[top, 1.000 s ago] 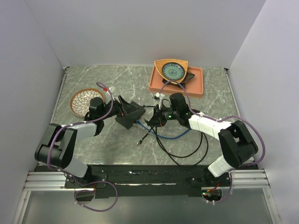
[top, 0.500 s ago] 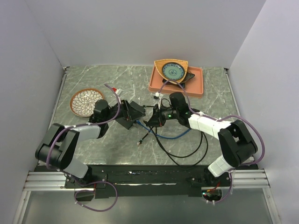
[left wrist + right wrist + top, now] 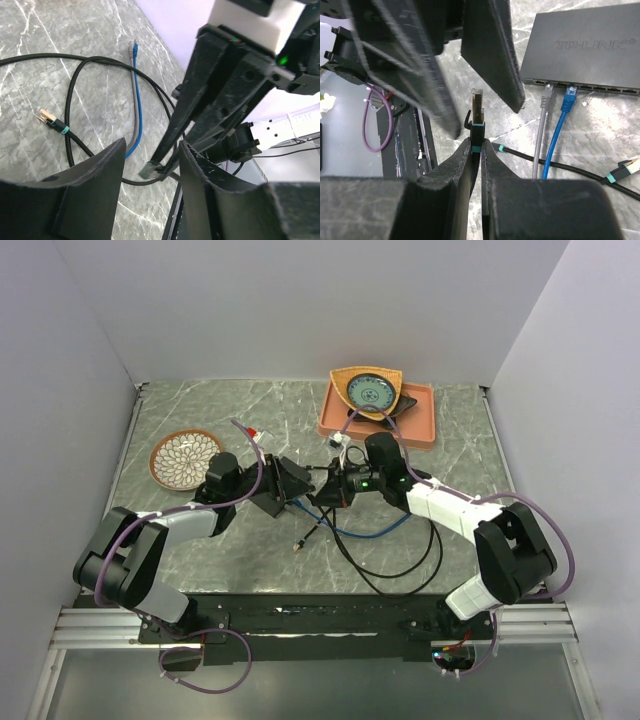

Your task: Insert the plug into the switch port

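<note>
The plug (image 3: 477, 114), black with teal bands, sticks up from my right gripper (image 3: 476, 145), which is shut on it. In the left wrist view the plug (image 3: 148, 171) shows low between the fingers of my left gripper (image 3: 151, 145). Those fingers stand apart on either side of the plug tip and touch nothing. The flat black switch (image 3: 585, 50) lies on the table just beyond, and its ports (image 3: 605, 88) run along the near edge. Seen from above, my left gripper (image 3: 298, 492) and right gripper (image 3: 325, 492) meet beside the switch (image 3: 288, 472).
A grey cable (image 3: 540, 135) and a blue cable (image 3: 557, 130) are plugged into the switch. A black cable (image 3: 390, 560) loops over the table and ends in a loose gold-tipped plug (image 3: 48, 117). An orange tray (image 3: 420, 425) stands at the back and a patterned plate (image 3: 180, 457) on the left.
My left gripper has moved right, up to the right gripper's tips, and its jaws have narrowed. The right gripper has kept its hold on the plug and barely moved.
</note>
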`<state>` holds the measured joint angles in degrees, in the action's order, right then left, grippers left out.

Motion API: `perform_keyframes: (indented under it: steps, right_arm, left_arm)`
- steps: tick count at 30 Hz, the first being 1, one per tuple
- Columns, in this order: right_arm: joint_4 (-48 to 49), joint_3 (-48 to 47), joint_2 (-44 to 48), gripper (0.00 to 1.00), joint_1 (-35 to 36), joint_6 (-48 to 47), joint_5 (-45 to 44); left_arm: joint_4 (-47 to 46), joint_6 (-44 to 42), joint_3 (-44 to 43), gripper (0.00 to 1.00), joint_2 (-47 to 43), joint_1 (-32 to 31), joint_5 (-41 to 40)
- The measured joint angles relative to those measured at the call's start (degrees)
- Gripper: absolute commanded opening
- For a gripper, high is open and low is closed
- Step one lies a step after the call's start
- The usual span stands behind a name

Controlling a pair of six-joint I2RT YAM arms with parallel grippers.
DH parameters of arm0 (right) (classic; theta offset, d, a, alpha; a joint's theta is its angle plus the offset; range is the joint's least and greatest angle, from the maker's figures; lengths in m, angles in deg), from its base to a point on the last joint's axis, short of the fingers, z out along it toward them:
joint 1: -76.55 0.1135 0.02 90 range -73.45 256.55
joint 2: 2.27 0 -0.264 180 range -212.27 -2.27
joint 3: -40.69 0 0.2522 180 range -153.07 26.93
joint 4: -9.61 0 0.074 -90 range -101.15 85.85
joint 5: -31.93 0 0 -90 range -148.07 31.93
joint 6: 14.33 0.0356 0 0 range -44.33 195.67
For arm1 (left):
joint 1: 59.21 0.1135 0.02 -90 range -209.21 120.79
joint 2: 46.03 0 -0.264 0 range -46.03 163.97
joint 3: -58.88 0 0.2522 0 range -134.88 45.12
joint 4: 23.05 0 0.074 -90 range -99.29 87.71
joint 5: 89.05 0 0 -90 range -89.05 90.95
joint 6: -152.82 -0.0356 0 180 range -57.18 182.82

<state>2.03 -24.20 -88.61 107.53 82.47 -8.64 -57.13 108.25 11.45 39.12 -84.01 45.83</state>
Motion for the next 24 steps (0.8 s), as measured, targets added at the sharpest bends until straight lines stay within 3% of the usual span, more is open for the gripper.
perform_keyframes:
  steps: [7, 10, 11, 18, 21, 24]
  right_arm:
    - [-1.44, -0.22, 2.03, 0.0, 0.0, -0.55, -0.2]
    - [-1.55, -0.31, 2.03, 0.0, 0.0, -0.68, -0.76]
    - [-1.57, -0.31, 2.03, 0.0, 0.0, -0.68, -0.85]
    - [-2.67, -0.31, 2.82, 0.01, 0.02, -0.7, -2.54]
    - [-3.85, -0.31, 4.31, 0.19, 0.31, -0.76, -4.42]
    - [-4.59, -0.31, 6.97, 0.26, 1.22, -0.9, -7.98]
  left_arm:
    - [0.13, -0.2, 0.0, 0.29, 0.0, 0.0, -0.48]
    - [-0.83, 0.11, 0.0, 0.13, 0.0, -0.04, -0.31]
    - [-1.14, 0.26, 0.0, 0.01, 0.0, -0.11, -0.22]
    - [-2.01, 0.83, 0.0, 0.01, -0.13, -0.42, -0.28]
    - [-1.6, 1.01, 0.0, 0.01, -1.09, -0.9, -1.6]
    - [-0.55, 1.38, 0.0, 0.01, -3.54, -1.29, -3.58]
